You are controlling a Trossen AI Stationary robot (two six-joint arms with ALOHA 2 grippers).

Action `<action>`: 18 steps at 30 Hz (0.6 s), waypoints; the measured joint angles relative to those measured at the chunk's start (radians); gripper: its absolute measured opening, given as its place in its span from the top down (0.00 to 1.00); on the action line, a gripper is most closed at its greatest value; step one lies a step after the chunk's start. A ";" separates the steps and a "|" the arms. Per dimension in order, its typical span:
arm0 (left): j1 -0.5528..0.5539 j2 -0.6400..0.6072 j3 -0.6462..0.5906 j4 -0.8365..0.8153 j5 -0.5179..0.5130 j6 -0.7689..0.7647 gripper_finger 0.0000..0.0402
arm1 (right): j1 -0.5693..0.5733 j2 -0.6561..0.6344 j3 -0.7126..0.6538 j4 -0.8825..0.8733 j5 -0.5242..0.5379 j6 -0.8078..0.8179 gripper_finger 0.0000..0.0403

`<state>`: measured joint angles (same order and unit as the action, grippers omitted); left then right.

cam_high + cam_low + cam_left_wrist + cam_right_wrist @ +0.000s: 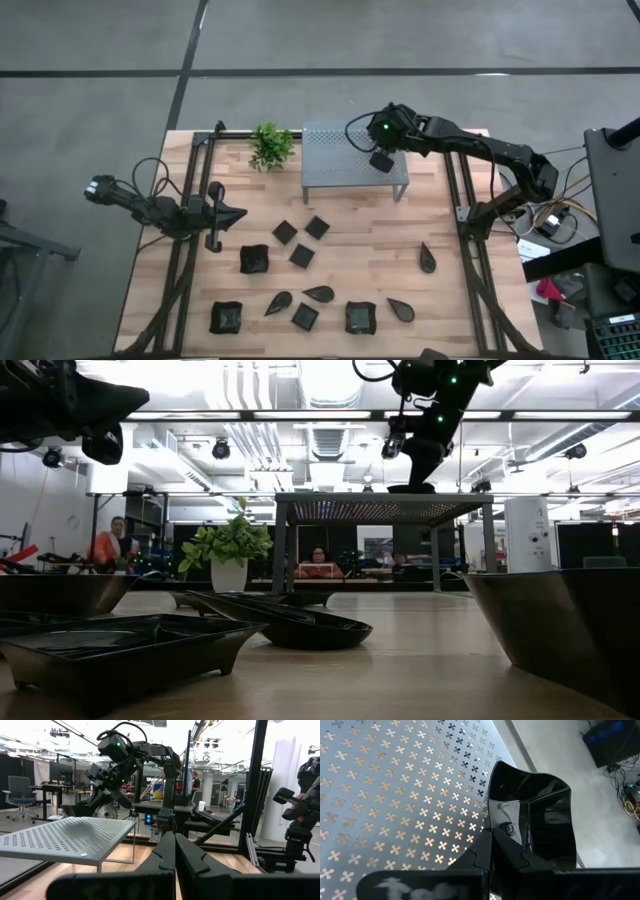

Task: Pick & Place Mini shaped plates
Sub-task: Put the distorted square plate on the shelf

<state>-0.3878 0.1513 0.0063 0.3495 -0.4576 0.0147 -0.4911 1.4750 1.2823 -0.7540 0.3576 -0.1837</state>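
One glossy black mini plate (535, 815), a deep square dish with raised corners, is pinched at its rim by the right gripper (492, 837) over the far right part of the grey perforated shelf (340, 160). About a dozen more plates (300, 255) lie scattered on the table (440, 300). The left gripper (232, 213) hangs pressed together above the table's left side.

Grey floor (100, 40), ceiling strip lights (300, 415), office chair (20, 790).
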 joint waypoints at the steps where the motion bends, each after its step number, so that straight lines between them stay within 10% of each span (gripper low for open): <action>1: 0.000 0.000 0.000 0.000 0.000 0.000 1.00 | 0.000 0.000 -0.002 0.005 0.000 0.000 0.98; 18: 0.000 0.000 0.000 0.000 0.000 0.000 1.00 | -0.001 0.000 -0.047 0.035 0.010 -0.004 0.98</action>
<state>-0.3878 0.1513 0.0059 0.3492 -0.4576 0.0147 -0.4919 1.4750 1.2350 -0.7185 0.3676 -0.1875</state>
